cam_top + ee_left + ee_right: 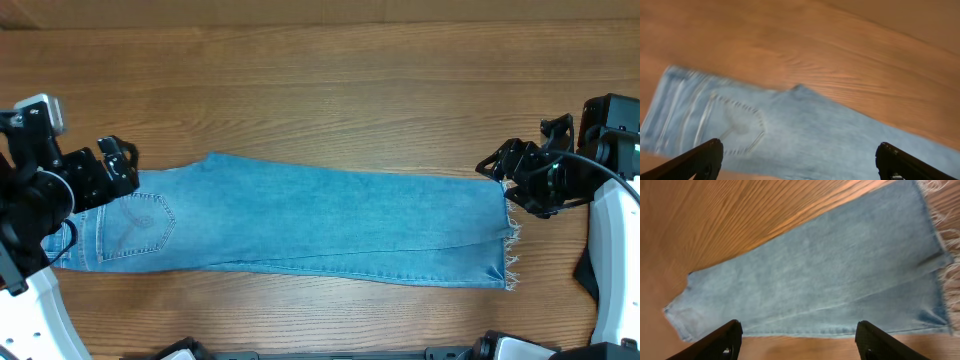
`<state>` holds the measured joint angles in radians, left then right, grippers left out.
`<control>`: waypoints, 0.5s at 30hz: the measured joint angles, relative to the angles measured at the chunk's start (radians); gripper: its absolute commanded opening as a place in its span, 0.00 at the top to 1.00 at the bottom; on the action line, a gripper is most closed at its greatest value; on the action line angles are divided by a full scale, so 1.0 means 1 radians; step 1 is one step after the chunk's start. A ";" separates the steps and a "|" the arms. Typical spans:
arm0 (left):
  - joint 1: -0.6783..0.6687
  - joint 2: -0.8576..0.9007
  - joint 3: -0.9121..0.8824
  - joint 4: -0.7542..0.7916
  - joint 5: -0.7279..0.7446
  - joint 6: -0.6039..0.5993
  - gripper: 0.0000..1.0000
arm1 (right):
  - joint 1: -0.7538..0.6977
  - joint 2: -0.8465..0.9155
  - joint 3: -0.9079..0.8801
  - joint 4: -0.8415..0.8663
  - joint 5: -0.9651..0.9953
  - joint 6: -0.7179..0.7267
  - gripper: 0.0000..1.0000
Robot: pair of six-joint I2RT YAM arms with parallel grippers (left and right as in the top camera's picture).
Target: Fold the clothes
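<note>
- One pair of jeans (300, 220) lies flat across the middle of the counter (320, 90), legs stacked, with the waist at 9 o'clock and the frayed hems at 3 o'clock.
- Left claw (118, 165), at 9 o'clock by the waist: spread wide, holding nothing.
- Right claw (503, 185), at 3 o'clock beside the hems: spread wide, holding nothing.
</note>
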<state>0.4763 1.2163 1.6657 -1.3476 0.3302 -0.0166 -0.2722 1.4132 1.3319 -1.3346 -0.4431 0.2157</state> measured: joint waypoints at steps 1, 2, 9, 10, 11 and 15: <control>0.000 0.008 -0.008 0.002 -0.030 -0.026 0.00 | 0.000 0.000 -0.009 0.020 0.009 0.000 0.23; 0.000 0.016 -0.016 0.001 -0.047 -0.042 0.00 | 0.000 0.000 -0.021 0.039 0.016 0.000 0.23; 0.000 0.174 -0.089 0.019 -0.128 -0.133 0.00 | 0.000 0.005 -0.214 0.214 0.041 0.026 0.23; 0.000 0.213 -0.092 0.019 -0.137 -0.142 0.00 | 0.000 0.006 -0.241 0.230 0.050 0.038 0.23; 0.000 0.244 -0.093 0.020 -0.142 -0.146 0.00 | 0.000 0.006 -0.266 0.243 0.063 0.053 0.23; 0.000 0.381 -0.101 0.016 -0.161 -0.163 0.00 | -0.002 0.006 -0.346 0.275 0.162 0.136 0.17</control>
<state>0.4763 1.5978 1.5642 -1.3319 0.1696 -0.1799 -0.2741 1.4197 0.9859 -1.0595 -0.2810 0.3515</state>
